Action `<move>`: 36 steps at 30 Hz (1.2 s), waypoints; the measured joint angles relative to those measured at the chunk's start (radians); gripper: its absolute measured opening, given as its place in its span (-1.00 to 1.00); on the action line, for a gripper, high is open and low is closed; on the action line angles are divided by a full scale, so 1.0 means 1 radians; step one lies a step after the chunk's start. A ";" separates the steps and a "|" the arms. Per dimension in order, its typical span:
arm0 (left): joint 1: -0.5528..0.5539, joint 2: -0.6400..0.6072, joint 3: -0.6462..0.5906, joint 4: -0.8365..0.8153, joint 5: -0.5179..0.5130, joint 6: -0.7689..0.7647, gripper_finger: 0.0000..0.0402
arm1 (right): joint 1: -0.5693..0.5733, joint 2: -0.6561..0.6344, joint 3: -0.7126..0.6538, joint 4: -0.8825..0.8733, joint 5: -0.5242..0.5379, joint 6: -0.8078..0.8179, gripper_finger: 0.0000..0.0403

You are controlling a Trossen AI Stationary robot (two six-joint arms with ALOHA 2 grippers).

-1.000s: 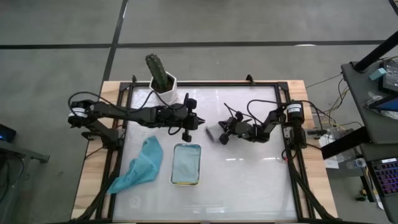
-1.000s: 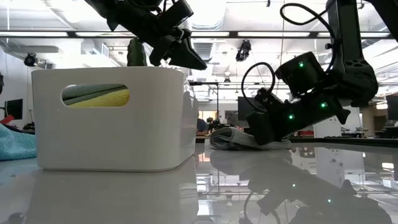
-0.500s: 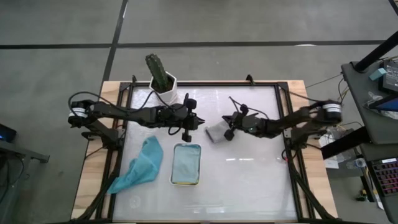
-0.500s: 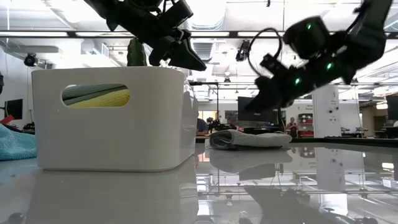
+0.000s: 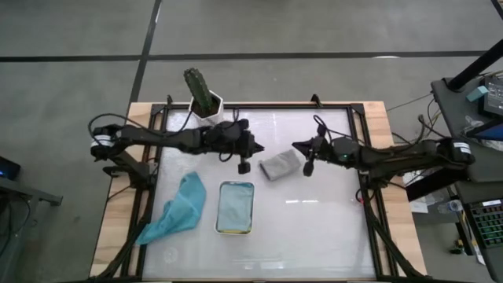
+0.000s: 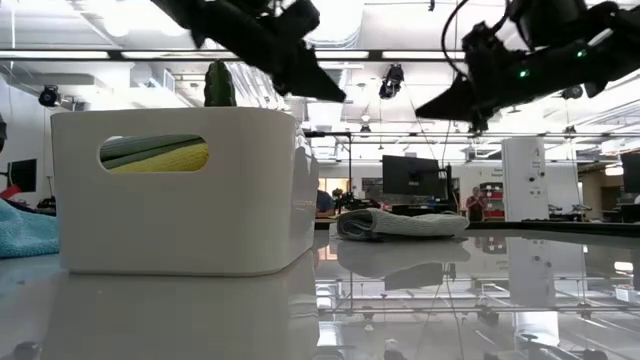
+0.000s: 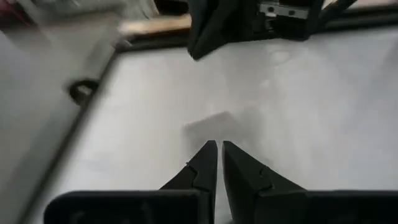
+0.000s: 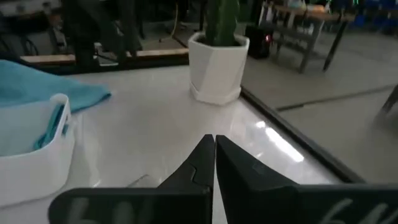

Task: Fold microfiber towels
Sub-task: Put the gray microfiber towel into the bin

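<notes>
A folded grey towel [image 5: 280,165] lies flat on the white table, seen in the low view as a low bundle [image 6: 400,224]. My left gripper [image 5: 255,148] hovers shut just left of it, above the table. My right gripper [image 5: 296,145] hovers shut just right of it, pointing level, raised high [image 6: 425,108]. A teal towel [image 5: 179,208] lies crumpled at the near left. The white tray [image 5: 222,228] holds folded towels, light blue on top [image 5: 235,206]; green and yellow layers [image 6: 155,152] show through its handle slot. My left wrist view shows its fingers [image 7: 205,163] together over the blurred grey towel [image 7: 208,124].
A potted cactus [image 5: 206,98] in a white pot stands at the far left edge, also ahead of my right gripper [image 8: 217,68]. Black frame rails [image 5: 153,181] run along the table's sides. Bare table lies to the near right [image 5: 314,228].
My right gripper has risen off the grey towel, drawn back toward the table's right edge and tipped up to level, staying shut. The towel stays folded on the table. My left gripper has rolled about its own axis and shifted slightly.
</notes>
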 joint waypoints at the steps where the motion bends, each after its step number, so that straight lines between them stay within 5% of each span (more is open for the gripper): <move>1: 0.014 0.019 0.035 -0.042 0.046 -0.042 -0.95 | 0.000 -0.017 -0.002 -0.004 -0.003 -0.017 -0.96; 8: 0.089 0.202 0.286 -0.341 0.189 -0.212 -0.95 | 0.000 -0.084 0.001 -0.012 -0.004 -0.153 -0.96; 17: 0.123 0.437 0.526 -0.457 0.357 -0.239 -0.89 | 0.000 -0.100 0.001 -0.038 -0.004 -0.182 -0.96; 25: 0.131 0.527 0.572 -0.453 0.347 -0.326 -0.30 | 0.000 -0.124 0.002 -0.093 -0.004 -0.188 -0.96; 30: 0.133 0.574 0.570 -0.430 0.206 -0.463 0.11 | 0.000 -0.134 0.002 -0.124 -0.004 -0.189 -0.96; 36: 0.117 0.626 0.564 -0.333 0.186 -0.466 0.24 | 0.000 -0.133 0.002 -0.125 -0.005 -0.189 -0.96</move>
